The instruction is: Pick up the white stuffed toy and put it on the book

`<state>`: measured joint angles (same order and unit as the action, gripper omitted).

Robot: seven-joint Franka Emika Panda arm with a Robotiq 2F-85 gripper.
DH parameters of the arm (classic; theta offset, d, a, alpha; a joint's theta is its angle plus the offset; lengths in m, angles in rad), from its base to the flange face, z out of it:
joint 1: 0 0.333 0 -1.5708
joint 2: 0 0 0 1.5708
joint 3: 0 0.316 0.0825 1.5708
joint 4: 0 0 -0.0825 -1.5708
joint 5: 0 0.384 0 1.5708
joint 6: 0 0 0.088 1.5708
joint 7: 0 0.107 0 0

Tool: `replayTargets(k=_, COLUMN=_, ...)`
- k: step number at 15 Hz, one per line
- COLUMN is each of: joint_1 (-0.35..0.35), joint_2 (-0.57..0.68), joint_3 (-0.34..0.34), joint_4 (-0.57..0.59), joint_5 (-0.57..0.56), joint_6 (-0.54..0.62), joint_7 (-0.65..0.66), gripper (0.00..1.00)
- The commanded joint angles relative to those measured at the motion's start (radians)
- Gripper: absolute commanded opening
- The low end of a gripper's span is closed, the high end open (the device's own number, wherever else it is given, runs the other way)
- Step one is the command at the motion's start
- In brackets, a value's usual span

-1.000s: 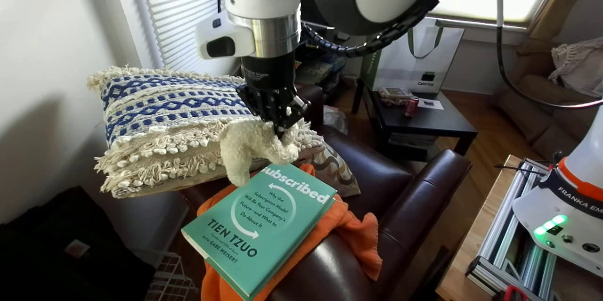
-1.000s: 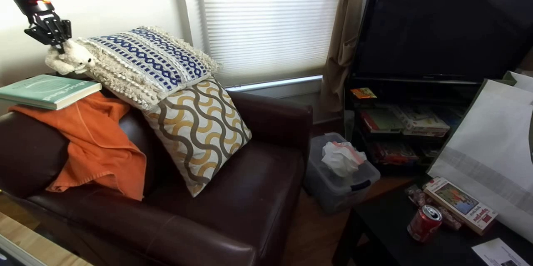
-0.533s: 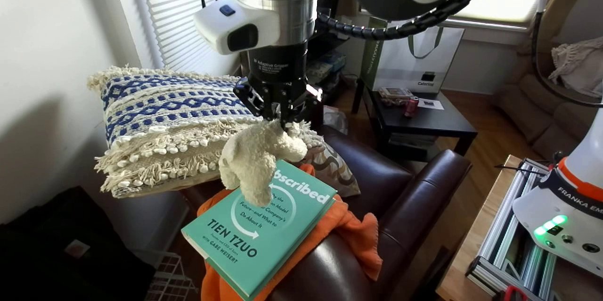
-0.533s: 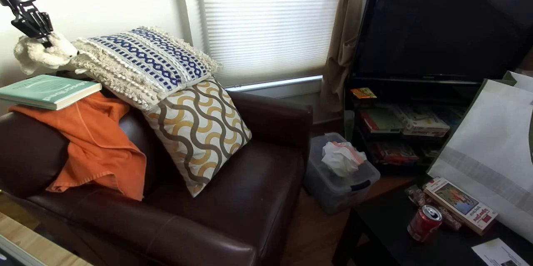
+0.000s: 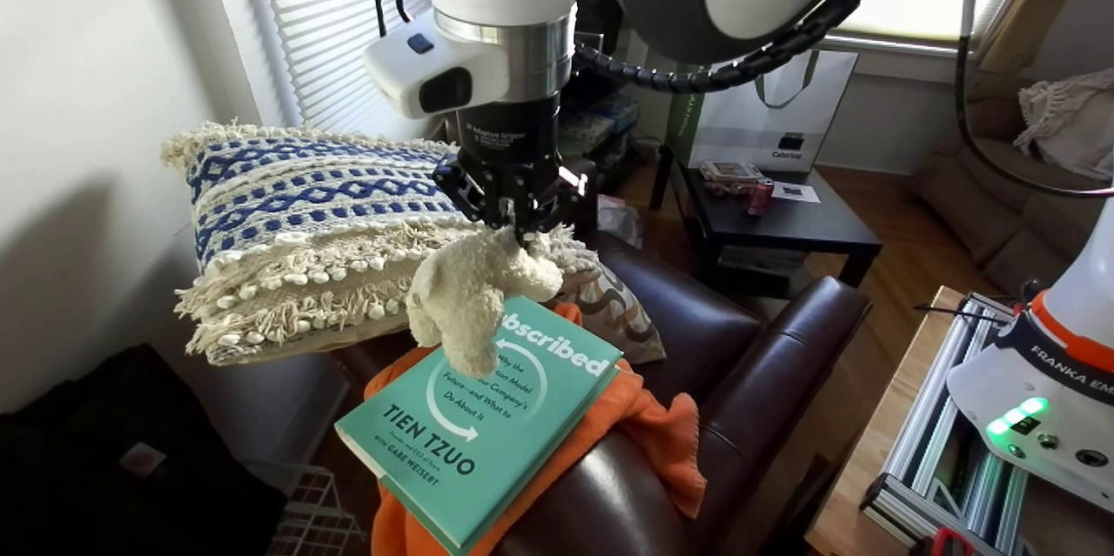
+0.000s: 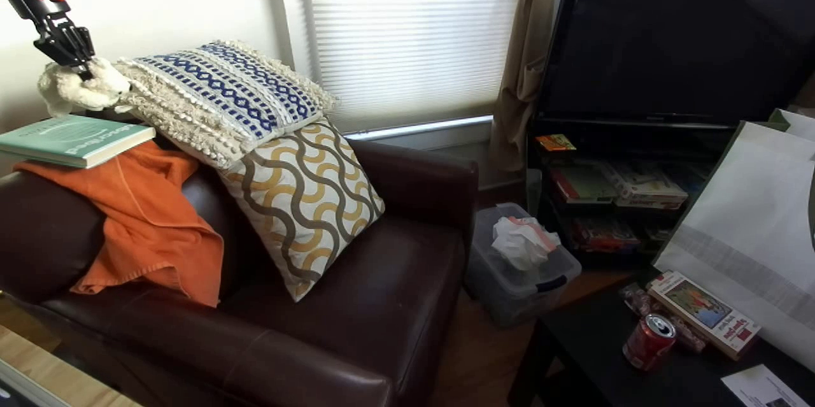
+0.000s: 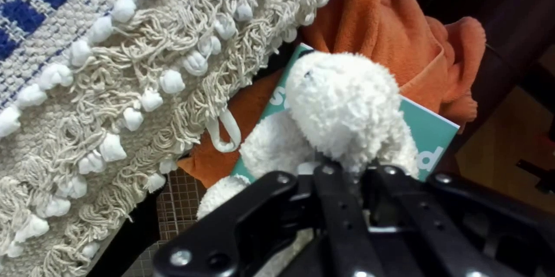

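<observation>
In an ext. view, 1 nubbly white toy was clamped in the gripper jaws, above 1 rect. teal book. In an ext. view, 2 pillows, 1 fringed, were seen. In wrist view, soft orange cloth was shown under book.

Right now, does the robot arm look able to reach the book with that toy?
Likely yes. The gripper holds the white stuffed toy seemingly at least partly over the book, and I see nothing between the two. The fringed pillow sits close by, so the toy might brush it.
</observation>
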<state>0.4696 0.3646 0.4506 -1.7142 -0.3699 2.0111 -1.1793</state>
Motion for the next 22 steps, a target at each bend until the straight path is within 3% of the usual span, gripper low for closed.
replayTargets(k=1, joint_1=0.010, joint_2=0.002, joint_3=-0.010, joint_4=0.006, joint_5=0.003, joint_6=-0.003, joint_7=-0.003, gripper=0.13)
replayTargets(k=9, joint_1=0.010, joint_2=0.002, joint_3=-0.010, joint_4=0.006, joint_5=0.003, joint_6=-0.003, joint_7=-0.003, gripper=0.13)
replayTargets(k=10, joint_1=0.012, joint_2=-0.002, joint_3=-0.014, joint_4=0.001, joint_5=-0.007, joint_6=0.012, joint_7=0.012, gripper=0.03)
replayTargets(k=15, joint_1=0.007, joint_2=0.001, joint_3=-0.023, joint_4=0.002, joint_5=-0.008, joint_6=0.059, joint_7=0.027, gripper=0.03)
replayTargets(k=18, joint_1=-0.001, joint_2=0.026, joint_3=-0.012, joint_4=0.017, joint_5=0.028, joint_6=0.103, joint_7=-0.017, gripper=0.03)
replayTargets(k=22, joint_1=0.010, joint_2=0.051, joint_3=0.010, joint_4=0.028, joint_5=0.055, joint_6=0.074, joint_7=-0.070, gripper=0.03)
